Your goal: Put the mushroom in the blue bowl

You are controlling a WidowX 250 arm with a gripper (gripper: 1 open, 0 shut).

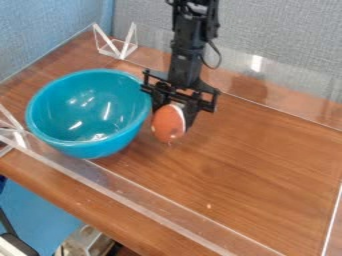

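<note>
Near the centre of the frame, slightly above the middle, the gripper (171, 110) is seen pointing steeply down from a black arm (191, 45) that descends from the top edge. Its jaws are closed around the mushroom (167, 122), whose orange-brown cap is shown between the black fingers and whose pale stem is just visible at the top. The mushroom is held clear of the wooden table (254, 150), with a faint reflection cast on the glossy surface beneath it. Just beside it, to the left of the frame, the blue bowl (87, 113) is placed on the table, upright; nothing can be made out inside it except bright glints. Its right rim is very close to the gripper, though whether they touch cannot be told. The work area is enclosed by clear acrylic walls (160, 205), seen along the lower edge and at the back. A clear triangular bracket (115, 42) is set in the upper left corner.
</note>
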